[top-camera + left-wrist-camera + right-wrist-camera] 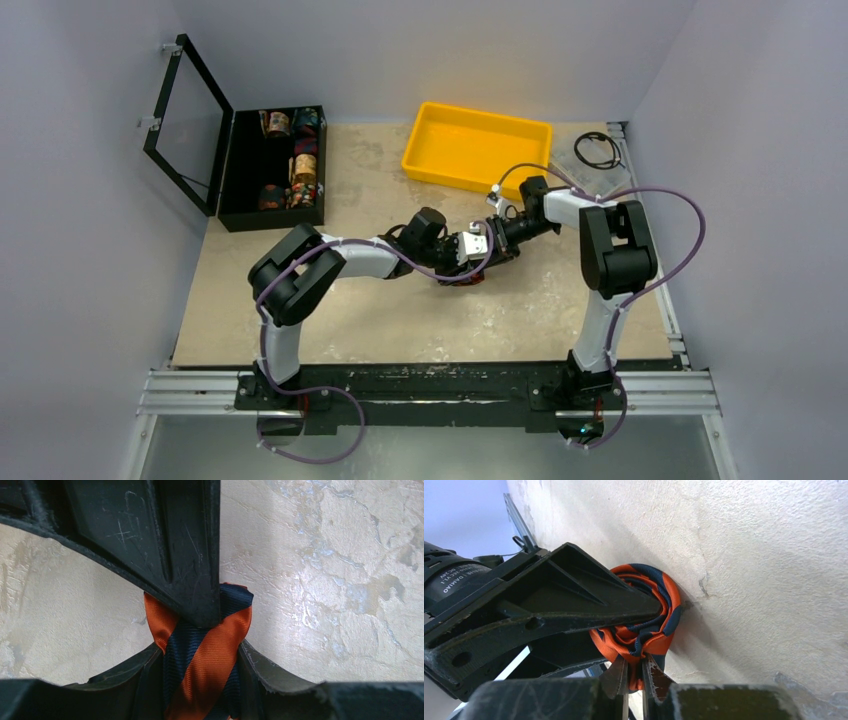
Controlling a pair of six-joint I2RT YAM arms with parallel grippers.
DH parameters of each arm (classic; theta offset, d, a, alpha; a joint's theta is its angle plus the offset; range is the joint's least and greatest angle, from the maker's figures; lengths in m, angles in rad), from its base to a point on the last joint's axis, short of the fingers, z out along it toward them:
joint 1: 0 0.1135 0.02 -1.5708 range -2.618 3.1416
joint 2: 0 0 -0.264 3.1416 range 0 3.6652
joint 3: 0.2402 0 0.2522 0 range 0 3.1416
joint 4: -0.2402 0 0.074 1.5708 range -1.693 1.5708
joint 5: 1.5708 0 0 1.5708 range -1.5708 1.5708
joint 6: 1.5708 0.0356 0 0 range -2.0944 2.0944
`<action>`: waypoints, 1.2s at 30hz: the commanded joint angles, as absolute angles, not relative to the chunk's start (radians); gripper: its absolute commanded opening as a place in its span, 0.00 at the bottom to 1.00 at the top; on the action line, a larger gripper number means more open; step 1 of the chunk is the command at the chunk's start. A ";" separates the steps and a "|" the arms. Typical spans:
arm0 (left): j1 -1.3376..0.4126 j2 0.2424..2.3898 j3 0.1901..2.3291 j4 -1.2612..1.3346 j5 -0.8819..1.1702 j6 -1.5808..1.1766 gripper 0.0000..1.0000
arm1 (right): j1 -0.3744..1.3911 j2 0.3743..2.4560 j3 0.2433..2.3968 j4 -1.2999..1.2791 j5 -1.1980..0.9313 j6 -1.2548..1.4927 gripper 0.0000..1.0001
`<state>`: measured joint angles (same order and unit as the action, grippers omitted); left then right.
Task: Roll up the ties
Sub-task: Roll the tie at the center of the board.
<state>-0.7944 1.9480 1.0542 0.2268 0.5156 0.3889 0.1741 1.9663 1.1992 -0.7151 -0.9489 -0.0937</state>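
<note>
Though open, case (248, 165) with rolls (304, 166)

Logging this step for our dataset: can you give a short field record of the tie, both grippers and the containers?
tie: orange and navy stripes, rolled, against the table
left gripper: fingers either side of the roll, closed on it
right gripper: fingers pinching a fold at the roll's edge
black case: lid open, far left, patterned rolls inside
yellow bin: far side, right of the case
</note>
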 commanded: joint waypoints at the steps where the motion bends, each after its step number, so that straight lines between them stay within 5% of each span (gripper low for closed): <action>1: -0.785 2.006 1.034 0.079 0.444 0.422 0.20 | 0.190 1.961 1.212 -0.700 -0.956 -0.086 0.00; 9: -0.778 1.935 0.983 0.213 0.505 0.370 0.60 | 0.189 1.961 1.206 -0.709 -0.899 -0.113 0.00; 13: -0.779 1.944 0.997 0.236 0.544 0.373 0.71 | 0.190 1.956 1.201 -0.713 -0.894 -0.130 0.00; 18: -0.798 2.000 1.052 0.214 0.545 0.395 0.72 | 0.192 1.951 1.194 -0.710 -0.923 -0.136 0.00; 22: -0.813 2.044 1.106 0.150 0.516 0.402 0.62 | 0.196 1.947 1.199 -0.715 -0.939 -0.142 0.00; 26: -0.811 2.011 1.065 0.156 0.509 0.415 0.25 | 0.196 1.934 1.204 -0.719 -0.946 -0.147 0.00; 28: -0.805 1.975 1.030 0.172 0.519 0.423 0.18 | 0.196 1.925 1.204 -0.713 -0.948 -0.145 0.00; 32: -0.790 1.872 0.981 0.193 0.574 0.375 0.54 | 0.196 1.906 1.203 -0.706 -0.946 -0.145 0.00; 36: -0.781 1.731 1.001 0.105 0.571 0.298 0.72 | 0.196 1.872 1.206 -0.696 -0.949 -0.141 0.00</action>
